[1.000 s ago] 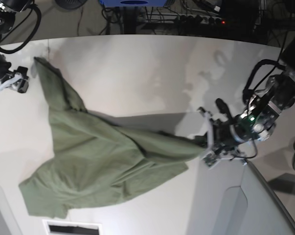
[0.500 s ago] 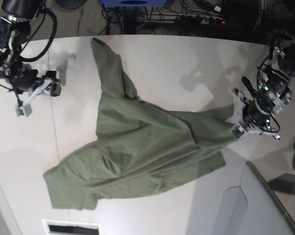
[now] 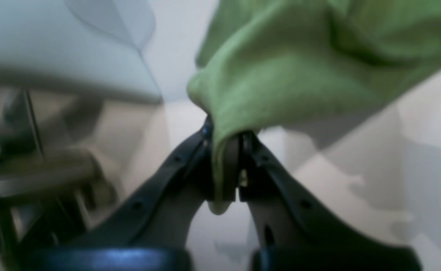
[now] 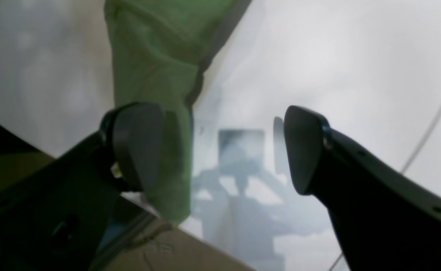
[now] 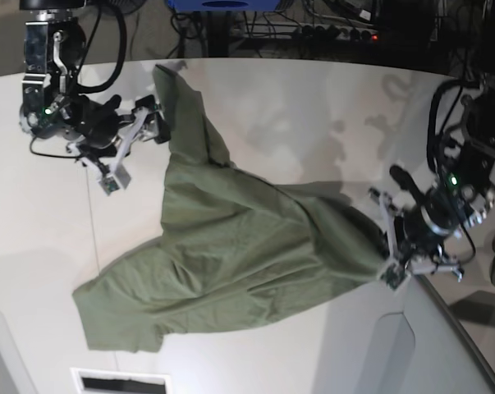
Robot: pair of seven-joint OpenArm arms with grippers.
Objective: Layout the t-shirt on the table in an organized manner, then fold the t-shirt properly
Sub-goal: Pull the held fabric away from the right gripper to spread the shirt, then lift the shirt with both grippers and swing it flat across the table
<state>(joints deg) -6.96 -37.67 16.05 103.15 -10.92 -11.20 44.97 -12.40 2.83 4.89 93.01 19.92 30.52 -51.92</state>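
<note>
T-shirt in left pincer, on table

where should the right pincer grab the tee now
Take the narrow upper corner of the tee, coming in from its outer edge. That strip lies beside the open right pincer, nearly between its fingers, while the left pincer already clamps the opposite corner.

One olive-green t-shirt lies on one white counter. Two robot arms reach over it, each with one pincer: left pincer, right pincer.
</note>
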